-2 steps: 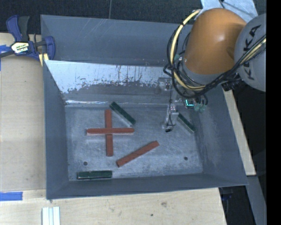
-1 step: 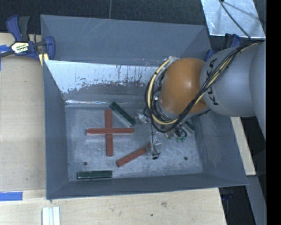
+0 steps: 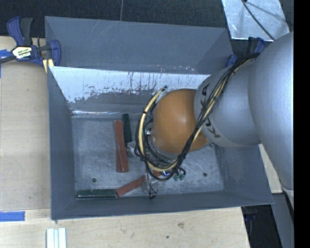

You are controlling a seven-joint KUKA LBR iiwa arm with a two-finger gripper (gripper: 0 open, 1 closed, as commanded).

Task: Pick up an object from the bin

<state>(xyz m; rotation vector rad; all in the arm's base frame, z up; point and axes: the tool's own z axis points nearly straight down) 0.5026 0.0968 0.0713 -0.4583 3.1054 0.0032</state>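
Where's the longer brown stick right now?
The longer brown stick lies on the bin floor near the middle, left of the orange wrist cover, with a dark stick alongside it.

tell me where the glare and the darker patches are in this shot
In the camera view, glare whitens the bin's back wall in a pale, scratched band; the floor is lit fairly evenly; the left wall is dimmer; the silver arm is bright at the right.
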